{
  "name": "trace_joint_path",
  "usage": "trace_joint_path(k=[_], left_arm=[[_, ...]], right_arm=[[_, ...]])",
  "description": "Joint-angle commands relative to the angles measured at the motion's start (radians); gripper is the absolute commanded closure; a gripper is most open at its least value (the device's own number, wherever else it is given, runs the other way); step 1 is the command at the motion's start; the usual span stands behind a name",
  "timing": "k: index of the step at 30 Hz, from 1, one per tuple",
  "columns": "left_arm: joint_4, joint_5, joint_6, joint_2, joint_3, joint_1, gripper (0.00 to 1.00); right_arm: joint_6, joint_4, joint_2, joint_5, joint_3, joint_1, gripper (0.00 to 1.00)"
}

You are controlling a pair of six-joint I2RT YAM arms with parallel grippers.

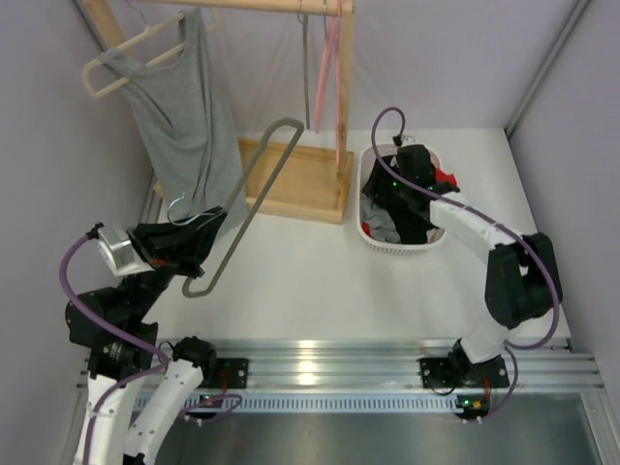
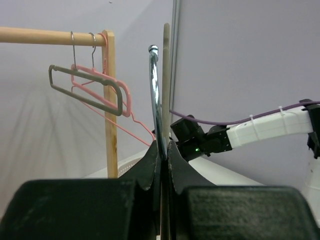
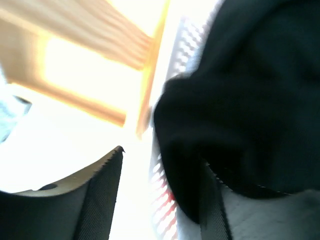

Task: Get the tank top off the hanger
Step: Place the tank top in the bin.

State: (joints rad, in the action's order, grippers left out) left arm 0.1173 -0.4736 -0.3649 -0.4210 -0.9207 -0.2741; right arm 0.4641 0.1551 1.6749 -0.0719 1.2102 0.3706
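A grey tank top [image 1: 184, 116] hangs on a cream hanger [image 1: 105, 79] at the left end of the wooden rail. My left gripper [image 1: 205, 226] is shut on the metal hook [image 2: 156, 95] of a bare grey hanger [image 1: 247, 194] and holds it tilted over the table; in the left wrist view the gripper [image 2: 163, 147] pinches that hook. My right gripper [image 1: 399, 192] is open over the white basket [image 1: 373, 237], low against a black garment [image 3: 250, 100]. Its fingers [image 3: 100, 195] stand wide apart, and the cloth lies by the right one.
The wooden rack's base [image 1: 295, 199] stands between the arms, at the back. A grey hanger [image 2: 85, 85] and a pink hanger [image 2: 112, 97] hang at the rail's right end [image 1: 329, 68]. The basket holds several garments, red and grey among them. Walls close in on both sides.
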Motion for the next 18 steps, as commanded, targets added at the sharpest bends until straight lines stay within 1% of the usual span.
trace_joint_path(k=[1, 5, 10, 13, 15, 16, 17, 18], left_arm=[[0.022, 0.035, -0.012, 0.002, 0.009, -0.002, 1.00], [0.009, 0.059, -0.011, 0.002, 0.014, -0.002, 1.00], [-0.031, 0.130, 0.011, -0.007, 0.002, 0.000, 1.00], [-0.120, 0.205, 0.030, -0.057, -0.047, -0.001, 1.00], [-0.192, 0.237, 0.050, -0.091, -0.093, -0.001, 1.00], [-0.226, 0.277, 0.055, -0.110, -0.102, 0.000, 1.00], [-0.234, 0.300, 0.057, -0.116, -0.107, 0.000, 1.00], [-0.238, 0.326, 0.057, -0.116, -0.109, 0.000, 1.00]], right_arm=[[-0.056, 0.124, -0.112, 0.011, 0.045, 0.022, 0.44], [-0.064, 0.185, -0.164, -0.012, 0.077, 0.021, 0.44], [-0.071, 0.190, -0.250, -0.045, 0.068, 0.021, 0.44], [-0.087, 0.198, -0.319, 0.023, 0.058, 0.021, 0.44], [-0.090, 0.204, -0.366, 0.119, 0.048, 0.022, 0.43], [-0.093, 0.205, -0.382, 0.150, 0.042, 0.022, 0.43], [-0.091, 0.204, -0.411, 0.205, 0.029, 0.021, 0.43], [-0.093, 0.204, -0.423, 0.227, 0.022, 0.021, 0.43]])
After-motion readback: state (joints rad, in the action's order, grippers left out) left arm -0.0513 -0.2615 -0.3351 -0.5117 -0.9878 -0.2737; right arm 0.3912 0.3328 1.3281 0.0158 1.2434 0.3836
